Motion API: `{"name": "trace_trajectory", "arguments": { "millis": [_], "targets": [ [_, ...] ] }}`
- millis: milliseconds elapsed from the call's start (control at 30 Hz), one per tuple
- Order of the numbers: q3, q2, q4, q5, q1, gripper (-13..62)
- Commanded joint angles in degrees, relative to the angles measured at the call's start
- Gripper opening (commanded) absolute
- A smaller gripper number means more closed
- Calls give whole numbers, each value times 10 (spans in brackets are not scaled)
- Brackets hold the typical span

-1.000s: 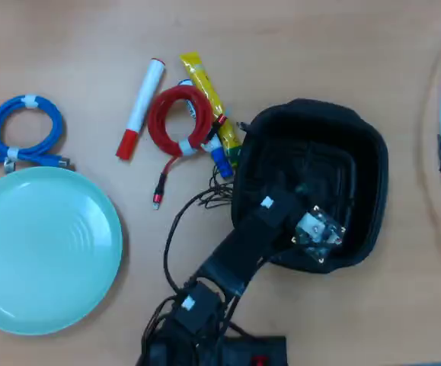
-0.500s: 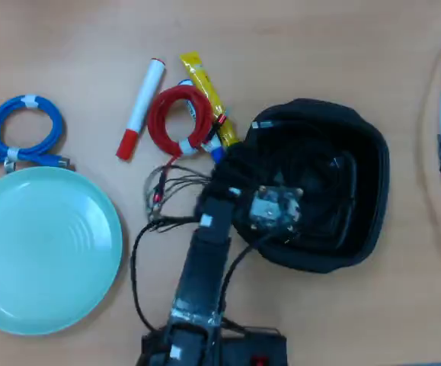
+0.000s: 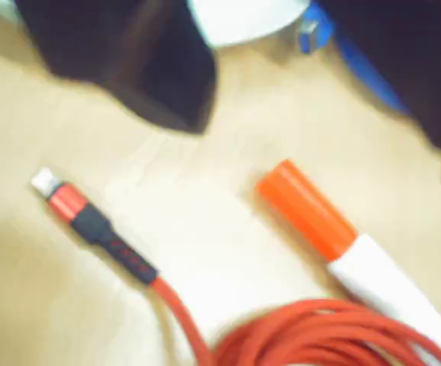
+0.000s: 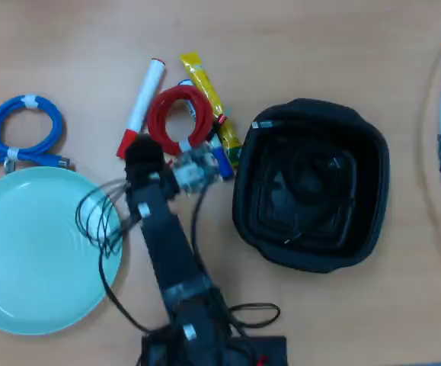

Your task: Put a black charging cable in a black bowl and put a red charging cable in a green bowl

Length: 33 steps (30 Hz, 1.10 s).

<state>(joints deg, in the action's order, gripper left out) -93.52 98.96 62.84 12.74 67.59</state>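
Just ahead of the jaws (image 4: 145,156), whose state cannot be told from either view, the red charging cable (image 4: 176,118) lies coiled on the counter (image 4: 319,46) beside a red-capped marker (image 4: 139,107); likely light, limp, springy—best pinched across bundled strands near its white tie.

The red cable (image 4: 176,120) is hemmed in: marker (image 4: 139,108) just left, yellow tube (image 4: 209,97) right, the arm over its near edge. Bare bench (image 4: 296,46) lies above. Green bowl (image 4: 22,252) and black bowl (image 4: 311,183) stand open-topped.
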Motion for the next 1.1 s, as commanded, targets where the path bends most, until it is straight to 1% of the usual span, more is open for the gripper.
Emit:
{"name": "trace_trajectory", "arguments": {
  "millis": [0,300,433,567,700,867,967,1067],
  "targets": [
    [27,-28,-48,-33,-11,340],
    [47,-67,-53,-110,-11,340],
    [48,-68,-53,-178,23,339],
    [50,-79,-53,-217,69,338],
    [90,-143,-52,-235,94,339],
    [176,-236,-47,-237,98,337],
    [211,-270,-43,-236,98,337],
    [213,-282,-33,-235,102,337]
  ]
}}
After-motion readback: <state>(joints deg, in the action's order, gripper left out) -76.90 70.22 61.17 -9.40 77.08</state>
